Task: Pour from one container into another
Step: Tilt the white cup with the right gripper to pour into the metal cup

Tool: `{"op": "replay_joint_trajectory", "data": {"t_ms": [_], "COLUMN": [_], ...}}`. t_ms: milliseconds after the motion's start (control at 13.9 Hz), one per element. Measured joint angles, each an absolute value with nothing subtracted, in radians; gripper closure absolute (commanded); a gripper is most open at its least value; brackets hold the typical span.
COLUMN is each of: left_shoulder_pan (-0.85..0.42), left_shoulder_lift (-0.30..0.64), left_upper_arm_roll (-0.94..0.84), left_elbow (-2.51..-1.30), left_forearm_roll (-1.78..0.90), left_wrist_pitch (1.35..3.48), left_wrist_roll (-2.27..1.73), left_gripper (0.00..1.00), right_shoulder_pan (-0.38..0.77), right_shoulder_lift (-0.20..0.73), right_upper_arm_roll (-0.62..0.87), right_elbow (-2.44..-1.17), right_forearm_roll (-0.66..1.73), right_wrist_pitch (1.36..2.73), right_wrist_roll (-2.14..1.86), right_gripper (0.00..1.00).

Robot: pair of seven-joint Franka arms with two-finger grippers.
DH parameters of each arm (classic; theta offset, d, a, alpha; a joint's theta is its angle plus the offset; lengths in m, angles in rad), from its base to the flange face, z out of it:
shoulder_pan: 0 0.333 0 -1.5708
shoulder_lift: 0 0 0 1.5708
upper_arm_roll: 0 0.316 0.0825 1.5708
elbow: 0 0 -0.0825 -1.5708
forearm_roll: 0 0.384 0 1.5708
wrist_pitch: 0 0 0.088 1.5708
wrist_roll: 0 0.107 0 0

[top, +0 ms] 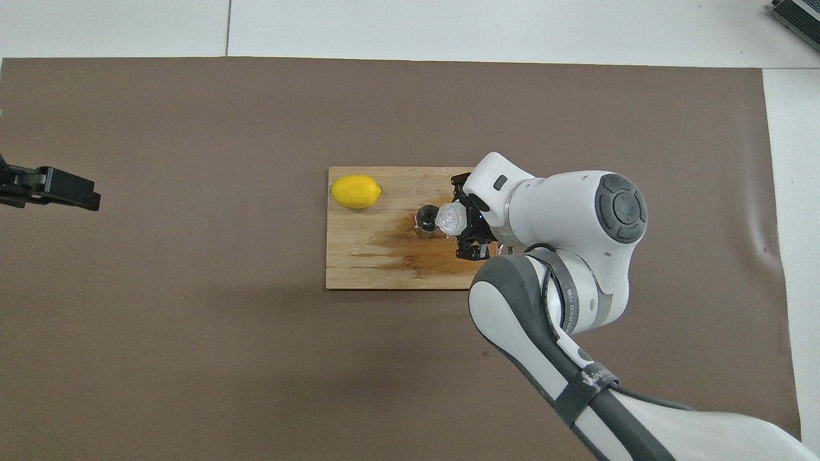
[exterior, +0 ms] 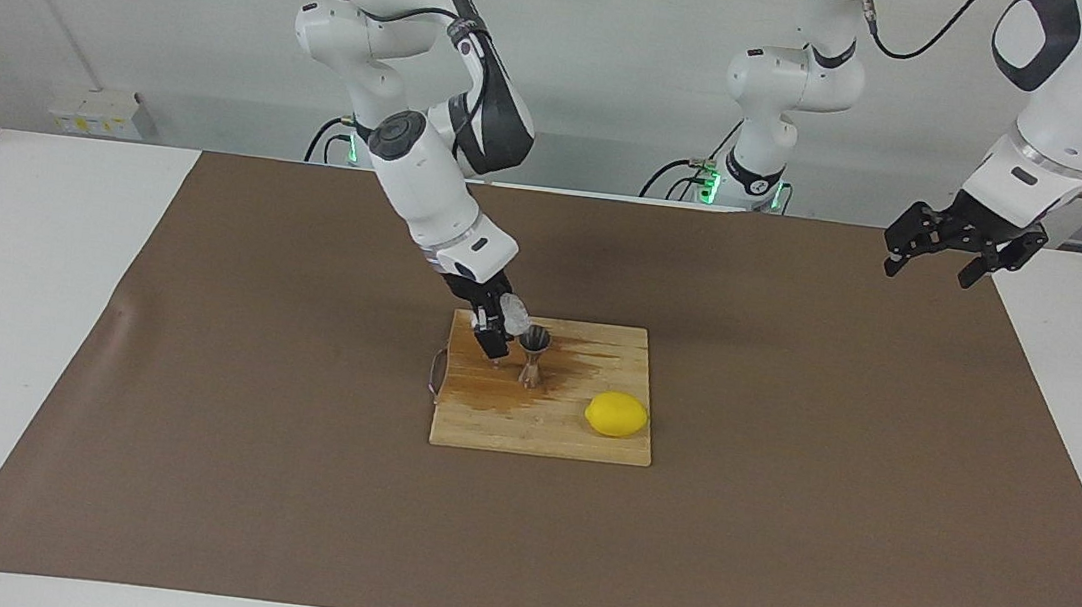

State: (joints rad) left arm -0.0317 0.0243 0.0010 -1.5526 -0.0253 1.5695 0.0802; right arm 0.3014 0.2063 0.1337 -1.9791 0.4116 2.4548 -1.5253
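Note:
A clear ribbed cup (exterior: 514, 313) is held in my right gripper (exterior: 502, 326), which is shut on it. The cup is tipped toward the mouth of a steel hourglass jigger (exterior: 533, 356) and sits just above its rim. The jigger stands upright on a wooden cutting board (exterior: 538, 432). In the overhead view the cup (top: 451, 218) overlaps the edge of the jigger (top: 424, 222), with the right gripper (top: 464, 218) around it. My left gripper (exterior: 929, 274) is open and empty, raised over the mat at the left arm's end of the table, and waits.
A yellow lemon (exterior: 617, 414) lies on the board's corner farther from the robots, toward the left arm's end. A dark wet stain (top: 416, 253) spreads across the board around the jigger. A brown mat (exterior: 779, 530) covers the table.

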Motion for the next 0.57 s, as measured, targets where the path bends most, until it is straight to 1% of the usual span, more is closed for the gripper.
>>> {"op": "replay_joint_trajectory", "data": {"t_ms": [574], "left_shoulder_pan": [-0.032], "left_shoulder_lift": [0.024], "left_upper_arm_roll": [0.001], "left_elbow": [-1.553], "left_forearm_roll": [-0.025], "left_wrist_pitch": [1.569], "left_wrist_roll": [0.08], "left_gripper": [0.0], "right_shoulder_pan": [0.302], "right_shoulder_lift": [0.206], "right_upper_arm_roll": [0.134], "right_elbow": [-1.984], "right_forearm_roll": [0.408], "right_wrist_pitch": [2.481], "right_wrist_roll": [-1.525], "right_gripper": [1.0]}}
